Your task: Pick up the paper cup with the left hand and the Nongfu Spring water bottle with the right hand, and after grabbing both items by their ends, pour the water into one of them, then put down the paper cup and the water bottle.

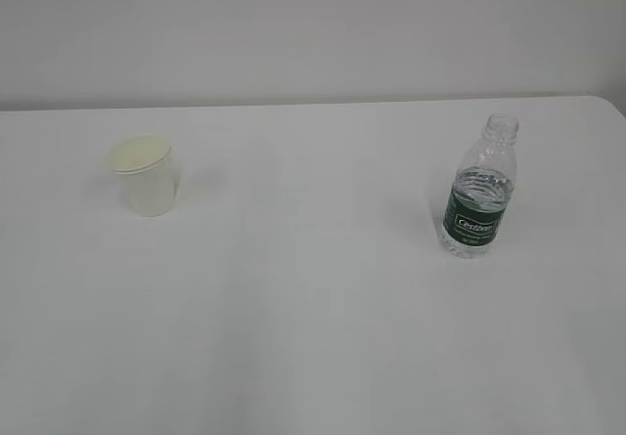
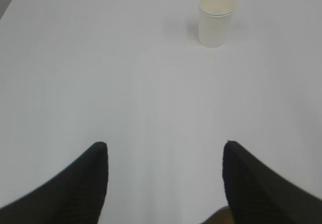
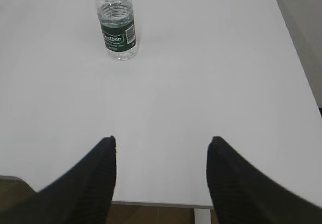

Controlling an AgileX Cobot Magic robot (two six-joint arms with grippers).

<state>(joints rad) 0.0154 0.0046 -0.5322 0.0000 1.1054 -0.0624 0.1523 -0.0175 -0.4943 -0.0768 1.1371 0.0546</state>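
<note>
The white paper cup (image 1: 145, 175) stands upright on the left of the table, also far ahead and a little right in the left wrist view (image 2: 217, 19). The clear C'estbon water bottle (image 1: 478, 193) with its dark green label stands upright and capless on the right, partly filled; in the right wrist view it is far ahead to the left (image 3: 116, 23). My left gripper (image 2: 166, 146) is open with only bare table between its black fingers. My right gripper (image 3: 162, 139) is open too, empty, over the table's near edge. Neither arm shows in the exterior view.
The white table (image 1: 313, 308) carries only the cup and the bottle. Its near edge (image 3: 161, 204) runs under my right gripper, with brown floor below. Its right edge (image 3: 302, 83) drops off beside the bottle's side. A pale wall (image 1: 313, 24) stands behind.
</note>
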